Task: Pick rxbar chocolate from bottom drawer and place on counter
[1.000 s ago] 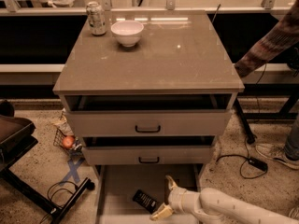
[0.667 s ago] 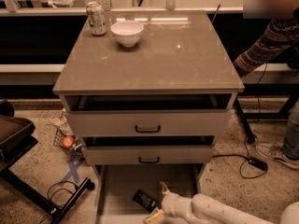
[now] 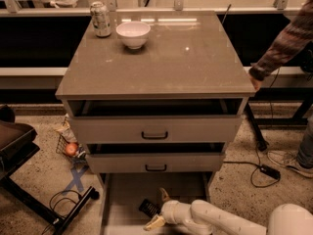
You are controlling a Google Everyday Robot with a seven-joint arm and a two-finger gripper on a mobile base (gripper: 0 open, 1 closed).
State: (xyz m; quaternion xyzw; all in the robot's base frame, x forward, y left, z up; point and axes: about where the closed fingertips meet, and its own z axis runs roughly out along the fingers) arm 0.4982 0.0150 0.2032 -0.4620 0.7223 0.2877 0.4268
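**Gripper straddles the bar in the bottom drawer**

The rxbar chocolate lies flat on the floor of the pulled-out bottom drawer, near its middle. The gripper sits low in that drawer, its fingers spread apart. One fingertip is beyond the bar's right end and the other is on the near side, so the bar's end lies between them. Whether either finger touches the wrapper cannot be told.

Compared with a second ago, the gripper has slid left from beside the bar to around it. The bar itself has not shifted. On the counter, the white bowl and silver can stand as before.
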